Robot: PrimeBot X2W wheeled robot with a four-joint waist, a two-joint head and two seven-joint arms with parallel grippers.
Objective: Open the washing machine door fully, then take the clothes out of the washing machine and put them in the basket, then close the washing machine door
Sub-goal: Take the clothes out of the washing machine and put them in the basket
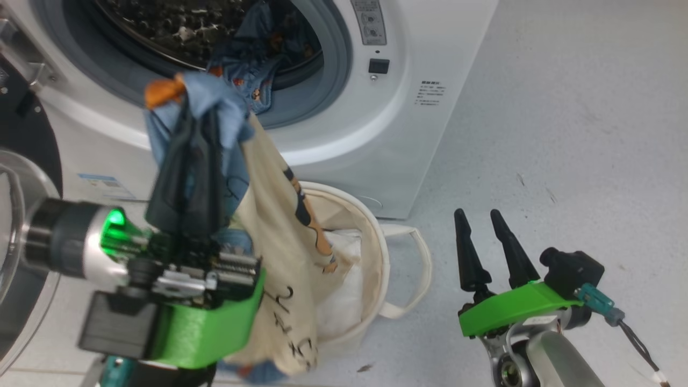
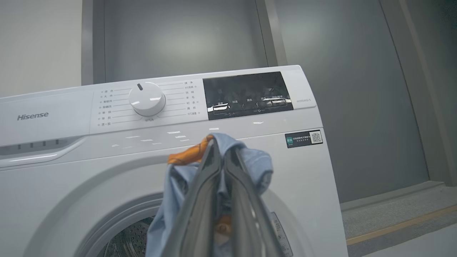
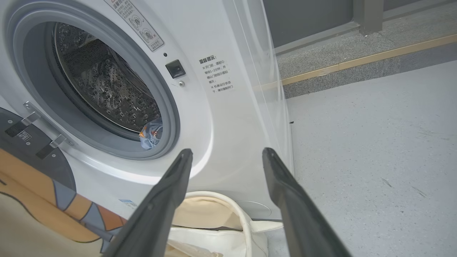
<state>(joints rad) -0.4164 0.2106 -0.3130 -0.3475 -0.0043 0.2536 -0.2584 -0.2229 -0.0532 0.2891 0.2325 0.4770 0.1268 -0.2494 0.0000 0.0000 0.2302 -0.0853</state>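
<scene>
Left gripper (image 1: 196, 105) clenched on the clothes (image 1: 279, 215), blue and cream fabric hanging down by the basket (image 1: 379, 231) in front of the machine (image 2: 43, 160). "Hisense" reads on its panel, Chinese print rings the dial (image 2: 146, 99). Right gripper (image 1: 478, 215) spread wide and empty beside the basket, door (image 1: 27, 140) open, more clothes at the drum (image 3: 107, 89) lip.

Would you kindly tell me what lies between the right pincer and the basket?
Bare grey floor, as the head view shows: the open right pincer stands apart from the basket, whose looped handle reaches toward it.
</scene>
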